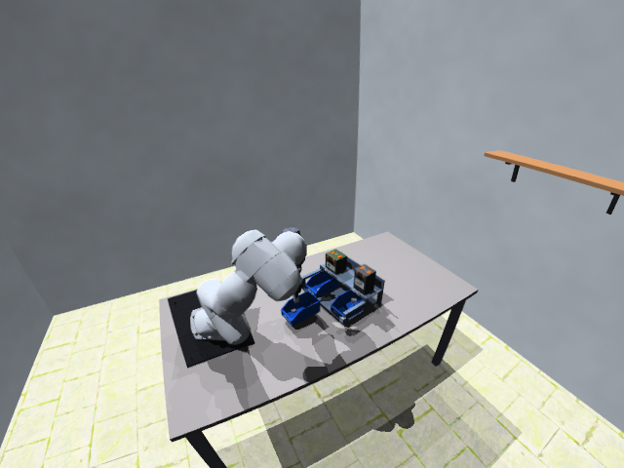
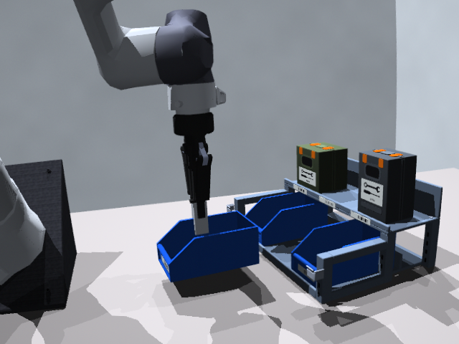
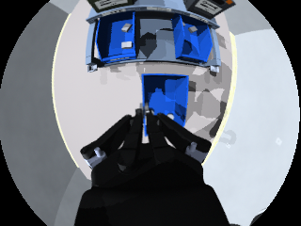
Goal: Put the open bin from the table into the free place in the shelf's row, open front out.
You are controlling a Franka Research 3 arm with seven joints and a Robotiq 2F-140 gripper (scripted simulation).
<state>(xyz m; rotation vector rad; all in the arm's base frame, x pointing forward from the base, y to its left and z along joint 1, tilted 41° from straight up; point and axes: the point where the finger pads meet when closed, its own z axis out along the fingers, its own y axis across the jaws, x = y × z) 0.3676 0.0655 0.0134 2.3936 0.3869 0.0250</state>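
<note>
Blue open bin (image 1: 300, 309) at centre frame in the top view, just left of a grey shelf (image 1: 375, 296) on a pale surface (image 1: 403, 261). The arm's bulk hides most of the gripper (image 1: 295, 297) above the bin.

Exterior view: the gripper (image 2: 200, 226) points straight down at centre frame. Its fingers are closed almost completely, and they appear to pinch a thin side wall of the bin (image 2: 214, 251). The bin looks level and seems to hang just above its shadow. Its open front faces lower left, away from the shelf (image 2: 322, 277), and its rear end is near the shelf's left edge. Two other bins stand in the row, one farther back (image 2: 289, 218) and one nearer (image 2: 341, 248), with a gap between them.

Wrist view: the bin (image 3: 169, 97) sits just above the closed fingertips, slightly right of them. Its long axis runs up the frame. Directly above it lies the free place (image 3: 153, 44), between a left bin (image 3: 116, 40) and a right bin (image 3: 191, 40). The bin seems lined up with the gap, rear end first, so the coming move is likely a straight push along that axis, raised over the front lip.
</note>
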